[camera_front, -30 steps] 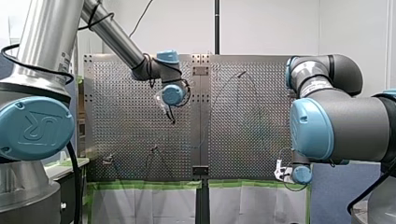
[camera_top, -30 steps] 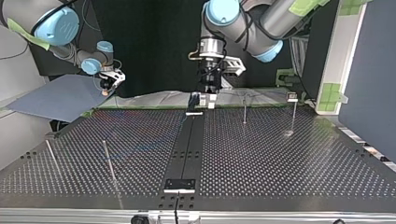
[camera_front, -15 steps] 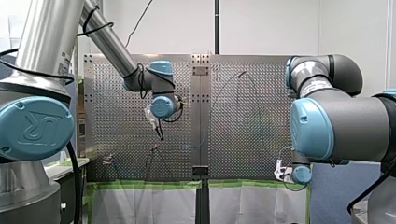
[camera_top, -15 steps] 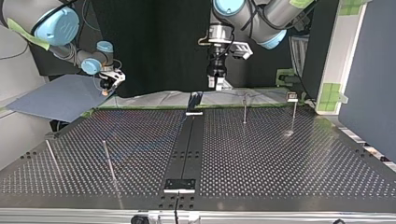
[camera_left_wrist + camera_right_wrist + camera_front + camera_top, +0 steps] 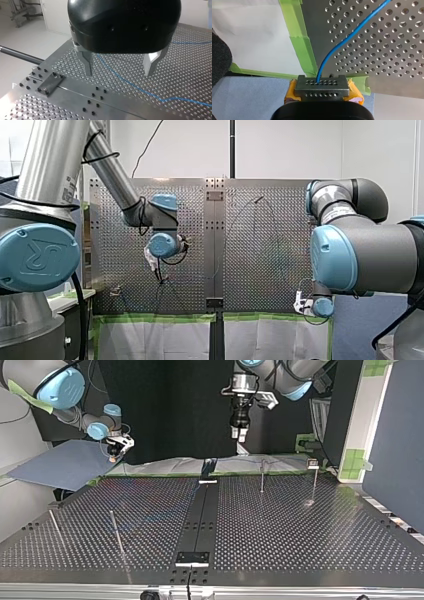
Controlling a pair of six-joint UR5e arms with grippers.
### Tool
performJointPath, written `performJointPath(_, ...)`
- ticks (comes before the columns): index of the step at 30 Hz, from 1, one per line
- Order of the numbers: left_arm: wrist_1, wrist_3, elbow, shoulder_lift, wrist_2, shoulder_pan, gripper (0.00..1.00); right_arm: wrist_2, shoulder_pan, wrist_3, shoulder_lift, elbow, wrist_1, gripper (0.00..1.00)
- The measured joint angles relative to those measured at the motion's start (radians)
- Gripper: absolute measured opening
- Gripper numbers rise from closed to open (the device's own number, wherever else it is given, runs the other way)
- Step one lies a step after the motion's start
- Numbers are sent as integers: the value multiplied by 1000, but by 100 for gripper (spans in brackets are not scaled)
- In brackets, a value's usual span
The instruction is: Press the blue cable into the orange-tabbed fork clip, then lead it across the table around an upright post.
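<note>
Left tool [image 5: 118, 74] lifted, jaws apart above blue cable [image 5: 336, 46], right tool [image 5: 322, 86] clamping it

This is a robotics lab: two industrial arms, my left arm [image 5: 50, 185] and my right arm [image 5: 365, 250], stand at a perforated metal counter [image 5: 300, 530] studded with thin upright posts [image 5: 262, 479]. Green masking tape [image 5: 299, 42] edges the counter over white sheeting [image 5: 257, 37], and the far wall [image 5: 290, 150] is bare and white.
</note>
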Motion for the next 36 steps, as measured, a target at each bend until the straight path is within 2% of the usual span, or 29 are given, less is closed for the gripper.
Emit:
performJointPath(3,22,1,-27,0,8,3,100,0,1,-1,0,0,4,0)
performJointPath(11,93,-2,-100,-18,73,18,100,0,1,0,0,0,8,0)
performJointPath(19,161,50,-167,-81,141,31,100,0,1,1,0,0,11,0)
performJointPath(25,193,75,-174,-113,173,32,100,0,1,0,0,0,12,0)
performJointPath(36,198,78,-174,-116,178,32,100,0,1,-1,0,0,12,0)
